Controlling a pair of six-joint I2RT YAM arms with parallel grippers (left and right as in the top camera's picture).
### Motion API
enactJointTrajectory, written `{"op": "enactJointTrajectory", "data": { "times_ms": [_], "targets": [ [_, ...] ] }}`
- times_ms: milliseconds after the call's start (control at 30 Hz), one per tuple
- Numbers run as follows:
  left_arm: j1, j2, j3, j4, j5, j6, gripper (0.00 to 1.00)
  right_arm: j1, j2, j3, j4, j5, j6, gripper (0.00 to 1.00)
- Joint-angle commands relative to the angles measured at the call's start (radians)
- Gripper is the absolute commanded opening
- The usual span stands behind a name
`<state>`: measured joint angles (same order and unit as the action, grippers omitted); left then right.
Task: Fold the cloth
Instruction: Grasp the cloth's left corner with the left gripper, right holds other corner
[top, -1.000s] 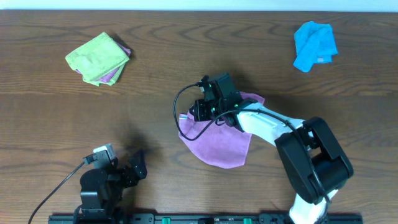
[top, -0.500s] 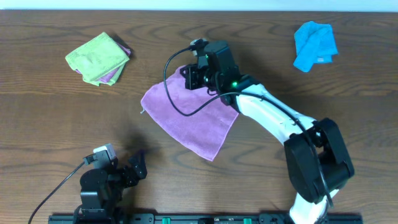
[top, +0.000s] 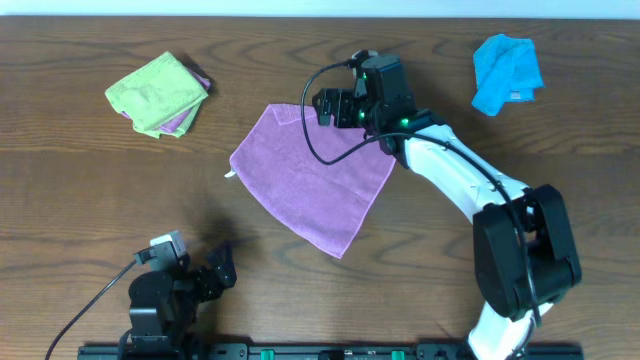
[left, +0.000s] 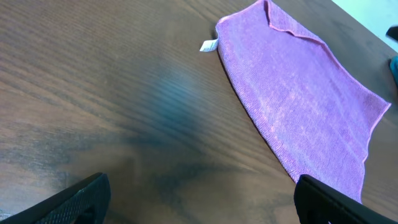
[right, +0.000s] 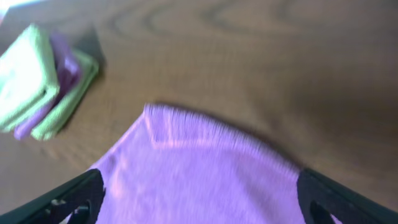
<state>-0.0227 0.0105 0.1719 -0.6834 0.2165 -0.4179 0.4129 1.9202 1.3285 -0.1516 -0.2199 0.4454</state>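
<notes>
Our right hand (top: 322, 106) is spread wide and has hold of nothing. In the wrist view both its fingers (right: 74, 196) sit way out at the bottom corners of the shot, with only fabric lying below them. It hangs over the far side of the cloth (top: 315, 180), just beside the cloth's far corner, and the arm reaches in from the near right corner of the bench (top: 100, 200). We can't tell whether the fingertips actually brush the fabric, since that wrist shot is pretty blurry.

The cloth is the big purple one, lying spread flat around the middle of the bench and turned like a diamond. One corner points at the near edge, one at the left edge, one at the right edge and the last toward the far edge. That far corner has a little flap turned over onto itself. The white tag (top: 229, 175) sticks out at the left-pointing corner, lying on the wood.

Our left hand (top: 218, 268) sits by the near edge, left of the middle, well apart from the cloth. It's spread all the way too, with nothing in it and just bare wood between the fingers.

Further out, a folded lime-green cloth (top: 155, 92) lies toward the far left corner, with a bit of another purple cloth (top: 190, 118) peeking out from under it. A scrunched blue cloth (top: 505, 72) lies near the far right corner. Both are well apart from our cloth.
</notes>
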Motion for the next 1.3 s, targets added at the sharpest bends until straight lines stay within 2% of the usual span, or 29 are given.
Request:
{"op": "enactJointTrajectory", "data": {
  "times_ms": [0, 133, 200, 433, 567, 733, 867, 1067, 1267],
  "targets": [
    [-0.004, -0.005, -0.005, -0.022, -0.009, 0.018, 0.95, -0.009, -0.063, 0.014, -0.075, -0.106, 0.037, 0.99],
    [-0.004, 0.011, 0.044, 0.005, 0.02, 0.032, 0.96, -0.008, -0.139, 0.013, -0.282, -0.11, -0.022, 0.99],
    [-0.004, 0.064, 0.109, 0.002, 0.011, 0.08, 0.96, -0.009, -0.174, 0.013, -0.381, -0.11, -0.069, 0.99],
    [-0.004, 0.547, 0.441, -0.05, -0.022, 0.175, 0.96, -0.008, -0.252, -0.017, -0.579, -0.11, -0.142, 0.96],
    [-0.004, 0.845, 0.646, -0.088, -0.021, 0.176, 0.96, -0.006, -0.305, -0.105, -0.563, -0.137, -0.148, 0.95],
    [-0.004, 1.112, 0.82, -0.101, -0.024, 0.214, 0.95, -0.006, -0.36, -0.253, -0.437, -0.257, -0.153, 0.96],
    [-0.004, 1.255, 0.833, -0.042, 0.016, 0.212, 0.95, -0.007, -0.36, -0.33, -0.39, -0.296, -0.093, 0.96],
    [-0.003, 1.434, 0.833, 0.052, 0.081, 0.188, 0.95, -0.006, -0.361, -0.361, -0.376, -0.34, -0.079, 0.96],
    [-0.003, 1.599, 0.833, 0.241, 0.19, 0.146, 0.95, -0.007, -0.396, -0.361, -0.38, -0.347, -0.079, 0.95]
  ]
}}
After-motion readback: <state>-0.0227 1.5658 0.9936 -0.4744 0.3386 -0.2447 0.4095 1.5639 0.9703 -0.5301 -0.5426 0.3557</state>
